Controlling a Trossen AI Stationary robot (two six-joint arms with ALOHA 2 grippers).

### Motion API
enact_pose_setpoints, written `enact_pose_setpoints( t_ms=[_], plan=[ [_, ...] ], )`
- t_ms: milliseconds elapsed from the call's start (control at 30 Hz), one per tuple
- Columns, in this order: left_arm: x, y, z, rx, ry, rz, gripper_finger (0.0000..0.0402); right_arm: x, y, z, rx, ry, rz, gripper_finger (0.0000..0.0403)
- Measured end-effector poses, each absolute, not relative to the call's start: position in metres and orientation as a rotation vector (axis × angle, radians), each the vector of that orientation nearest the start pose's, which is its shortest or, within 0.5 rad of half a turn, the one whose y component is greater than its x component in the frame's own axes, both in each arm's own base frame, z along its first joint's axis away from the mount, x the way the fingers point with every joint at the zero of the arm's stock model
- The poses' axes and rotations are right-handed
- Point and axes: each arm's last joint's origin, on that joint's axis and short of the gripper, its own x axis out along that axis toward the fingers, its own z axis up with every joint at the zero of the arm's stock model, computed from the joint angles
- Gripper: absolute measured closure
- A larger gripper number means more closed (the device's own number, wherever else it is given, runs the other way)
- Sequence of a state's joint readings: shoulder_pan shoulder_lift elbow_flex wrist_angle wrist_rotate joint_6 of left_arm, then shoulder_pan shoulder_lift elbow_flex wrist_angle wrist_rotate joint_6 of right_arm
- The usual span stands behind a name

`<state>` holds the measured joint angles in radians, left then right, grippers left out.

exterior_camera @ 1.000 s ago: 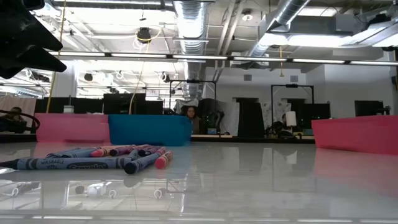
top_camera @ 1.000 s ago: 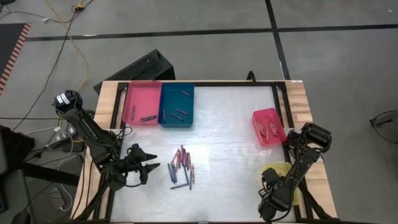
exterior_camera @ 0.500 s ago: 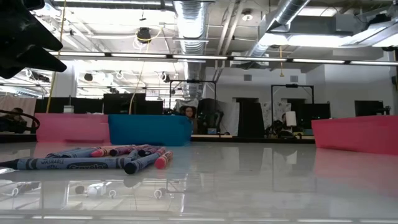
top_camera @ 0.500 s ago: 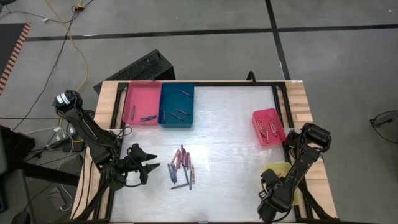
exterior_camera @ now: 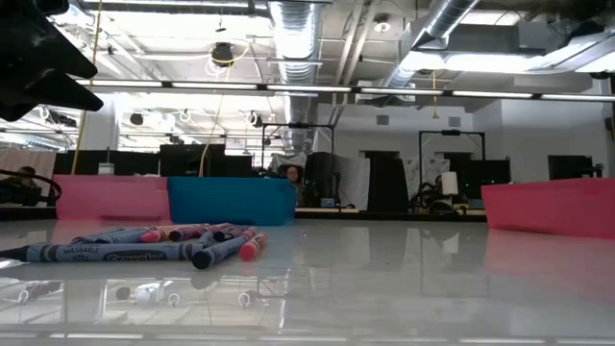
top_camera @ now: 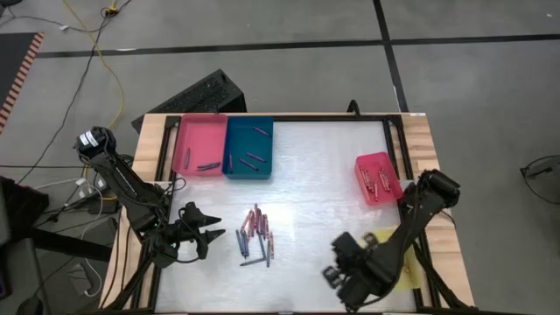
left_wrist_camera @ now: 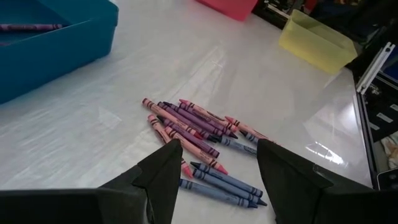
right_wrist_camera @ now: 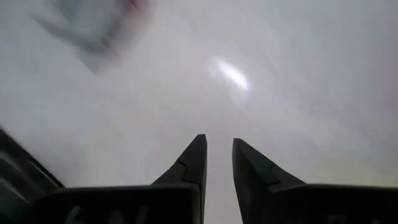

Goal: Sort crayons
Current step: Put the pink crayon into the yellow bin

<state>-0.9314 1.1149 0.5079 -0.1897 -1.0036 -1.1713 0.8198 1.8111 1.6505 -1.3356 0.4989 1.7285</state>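
**Hovering grippers, crayons loose on the table**

Hanging low over the front of the white table (top_camera: 324, 175), the right gripper (top_camera: 337, 273) moves left, away from the yellow tray (top_camera: 404, 267); its wrist view shows the two dark fingers (right_wrist_camera: 190, 163) with only a narrow gap between them, nothing caught there, and blurred bare tabletop beyond. The left gripper (top_camera: 213, 234) waits at the table's left side, its fingers (left_wrist_camera: 163, 171) spread wide and empty, pointed at the loose crayons (top_camera: 256, 234).

Those crayons lie in a scattered heap near the middle front of the table, just beside the left gripper's tips and well apart from the right gripper. In the left wrist view they read as pink, purple and blue sticks, some crossing one another. The low view shows the same heap lying flat, blue ones nearest the camera.

Along the far left edge the pink tray (top_camera: 199, 144) and blue tray (top_camera: 249, 149) stand touching side by side, each with a few crayons inside. The small red tray (top_camera: 378, 177) stands at the right edge, also holding several crayons.
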Motion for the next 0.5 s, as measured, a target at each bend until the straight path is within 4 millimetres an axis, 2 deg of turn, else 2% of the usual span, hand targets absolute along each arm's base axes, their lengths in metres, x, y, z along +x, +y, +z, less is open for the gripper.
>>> enact_pose_setpoints(
  t_ms=[100, 167, 300, 500],
  plan=[
    [0.137, -0.144, 0.19, -0.498, 0.341, 0.301, 0.0203, 0.267, 0.239, 0.291, 0.57, 0.718, -0.634, 0.033],
    [0.137, -0.144, 0.19, -0.501, 0.348, 0.295, 0.0203, 0.282, 0.238, 0.293, 0.53, 0.645, -0.578, 0.033],
    [0.137, -0.145, 0.19, -0.505, 0.359, 0.287, 0.0203, 0.315, 0.234, 0.29, 0.448, 0.596, -0.477, 0.033],
    [0.137, -0.145, 0.19, -0.506, 0.359, 0.287, 0.0203, 0.357, 0.227, 0.259, 0.398, 0.588, -0.462, 0.033]
  ],
)
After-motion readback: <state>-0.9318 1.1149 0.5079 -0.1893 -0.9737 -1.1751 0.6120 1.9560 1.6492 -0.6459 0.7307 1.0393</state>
